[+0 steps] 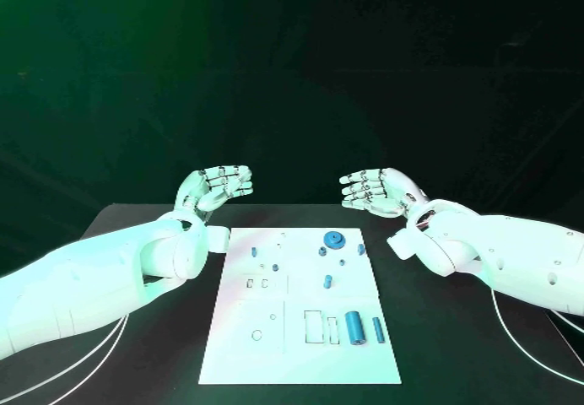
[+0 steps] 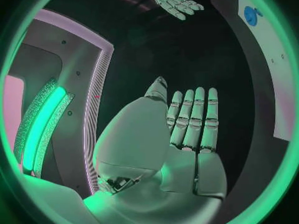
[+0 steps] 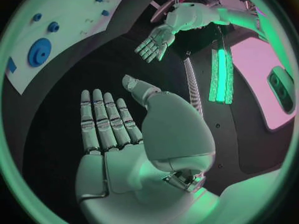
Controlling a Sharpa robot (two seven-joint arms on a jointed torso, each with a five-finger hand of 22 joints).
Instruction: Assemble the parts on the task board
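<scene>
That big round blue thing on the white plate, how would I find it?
Start at the white task board in the middle of the black table. Look along its far edge, between the two hands: the round blue disc lies there, wider and flatter than every other blue piece.

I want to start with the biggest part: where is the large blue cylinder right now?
In the head view the large blue cylinder lies on the task board, in its near right corner, between a rectangular outline and a thinner blue pin.

No readable text, seemingly, on anything.
</scene>
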